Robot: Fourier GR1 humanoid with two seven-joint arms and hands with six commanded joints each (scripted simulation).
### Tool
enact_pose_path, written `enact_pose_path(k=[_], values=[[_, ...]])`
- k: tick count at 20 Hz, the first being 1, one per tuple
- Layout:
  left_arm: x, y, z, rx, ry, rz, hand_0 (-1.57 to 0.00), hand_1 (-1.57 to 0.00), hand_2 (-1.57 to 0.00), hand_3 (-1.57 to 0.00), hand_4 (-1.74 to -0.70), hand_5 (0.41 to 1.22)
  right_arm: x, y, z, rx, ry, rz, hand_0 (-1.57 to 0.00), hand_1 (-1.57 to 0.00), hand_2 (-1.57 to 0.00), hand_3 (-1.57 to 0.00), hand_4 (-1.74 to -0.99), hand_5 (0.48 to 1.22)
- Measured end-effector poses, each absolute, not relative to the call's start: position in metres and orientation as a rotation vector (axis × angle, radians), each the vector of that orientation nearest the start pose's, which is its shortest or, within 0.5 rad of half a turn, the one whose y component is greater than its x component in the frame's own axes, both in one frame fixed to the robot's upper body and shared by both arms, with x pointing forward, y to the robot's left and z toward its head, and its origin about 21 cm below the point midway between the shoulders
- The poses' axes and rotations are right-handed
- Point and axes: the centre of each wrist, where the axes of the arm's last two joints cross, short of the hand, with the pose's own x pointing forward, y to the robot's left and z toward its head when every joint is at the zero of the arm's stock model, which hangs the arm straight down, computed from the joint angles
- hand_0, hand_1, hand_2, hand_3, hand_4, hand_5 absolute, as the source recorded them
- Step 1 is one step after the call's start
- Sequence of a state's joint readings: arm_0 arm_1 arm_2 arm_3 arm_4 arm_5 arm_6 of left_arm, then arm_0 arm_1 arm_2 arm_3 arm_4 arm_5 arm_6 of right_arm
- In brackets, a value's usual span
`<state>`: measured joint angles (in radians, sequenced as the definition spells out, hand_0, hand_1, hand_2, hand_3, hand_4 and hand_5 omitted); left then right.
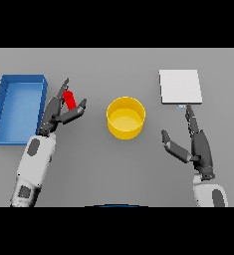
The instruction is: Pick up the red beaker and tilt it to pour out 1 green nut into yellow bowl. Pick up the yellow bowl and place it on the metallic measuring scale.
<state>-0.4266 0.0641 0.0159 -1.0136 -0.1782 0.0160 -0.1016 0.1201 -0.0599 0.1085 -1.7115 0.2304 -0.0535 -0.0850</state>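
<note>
In the head view, the left hand [58, 112] has its fingers open round the red beaker [69, 99], just right of the blue bin [4, 107]. The yellow bowl [125, 117] sits mid-table, open grey table [113, 169] around it. The right hand [198, 144], fingers spread and holding nothing, reaches toward the near edge of the metallic scale [180, 86], far right.

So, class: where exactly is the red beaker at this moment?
In the head view, the red beaker is left of the yellow bowl, beside the blue tray, between the fingers of the left hand.

Left hand [58, 113] at nine o'clock, fingers straight, thumb spread. Right hand [195, 144] at four o'clock, fingers straight, thumb spread.
</note>
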Motion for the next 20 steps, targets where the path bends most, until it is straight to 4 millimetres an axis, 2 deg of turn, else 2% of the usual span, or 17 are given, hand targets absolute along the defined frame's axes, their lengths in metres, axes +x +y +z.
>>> enact_pose_path(k=[5, 6, 7, 8, 9, 10, 12, 13, 15, 17, 20], values=[[0.357, 0.2, -0.025, 0.067, -1.523, -0.299, 0.0, 0.0, 0.0, 0.0, -1.35, 0.704, 0.219, -0.227, 0.007, -0.217, -1.68, 0.243, 0.0, 0.0, 0.0, 0.0, -1.261, 0.641], [0.356, 0.2, -0.028, 0.062, -1.533, -0.287, 0.0, -0.03, -0.07, -0.03, -1.38, 0.724, 0.216, -0.227, 0.008, -0.221, -1.695, 0.244, 0.0, 0.0, 0.0, 0.0, -1.259, 0.642], [0.358, 0.2, -0.027, 0.057, -1.547, -0.26, -0.12, -0.15, -0.18, -0.12, -1.41, 0.75, 0.219, -0.23, 0.008, -0.224, -1.68, 0.246, 0.0, 0.0, 0.0, 0.0, -1.26, 0.642], [0.36, 0.199, -0.027, 0.057, -1.55, -0.237, -0.29, -0.33, -0.36, -0.29, -1.45, 0.783, 0.218, -0.228, 0.008, -0.22, -1.685, 0.249, 0.0, 0.0, 0.0, 0.0, -1.258, 0.644], [0.363, 0.195, -0.025, 0.051, -1.533, -0.215, -0.44, -0.48, -0.52, -0.55, -1.45, 0.871, 0.218, -0.228, 0.009, -0.228, -1.694, 0.25, 0.0, 0.0, 0.0, 0.0, -1.257, 0.645], [0.364, 0.192, -0.026, 0.059, -1.517, -0.204, -0.66, -0.7, -0.73, -0.72, -1.5, 0.941, 0.22, -0.227, 0.008, -0.224, -1.678, 0.247, 0.0, 0.0, 0.0, 0.0, -1.255, 0.644], [0.366, 0.192, -0.026, 0.082, -1.529, -0.225, -0.99, -1.01, -1.03, -0.93, -1.57, 1.042, 0.218, -0.231, 0.008, -0.233, -1.682, 0.248, 0.0, 0.0, 0.0, 0.0, -1.254, 0.645], [0.368, 0.19, -0.025, 0.08, -1.539, -0.244, -1.11, -1.12, -1.14, -0.97, -1.6, 1.078, 0.217, -0.229, 0.008, -0.228, -1.692, 0.246, 0.0, 0.0, 0.0, 0.0, -1.252, 0.644], [0.367, 0.19, -0.026, 0.085, -1.558, -0.282, -1.27, -1.29, -1.3, -1.19, -1.54, 1.129, 0.217, -0.228, 0.008, -0.23, -1.684, 0.24, 0.0, 0.0, 0.0, 0.0, -1.254, 0.644], [0.366, 0.186, -0.027, 0.078, -1.556, -0.28, -1.38, -1.39, -1.4, -1.33, -1.51, 1.162, 0.215, -0.228, 0.007, -0.216, -1.681, 0.234, 0.0, 0.0, 0.0, 0.0, -1.257, 0.645], [0.368, 0.185, -0.025, 0.084, -1.541, -0.243, -1.47, -1.48, -1.48, -1.45, -1.62, 1.14, 0.215, -0.227, 0.01, -0.215, -1.681, 0.232, 0.0, 0.0, 0.0, 0.0, -1.26, 0.643]])
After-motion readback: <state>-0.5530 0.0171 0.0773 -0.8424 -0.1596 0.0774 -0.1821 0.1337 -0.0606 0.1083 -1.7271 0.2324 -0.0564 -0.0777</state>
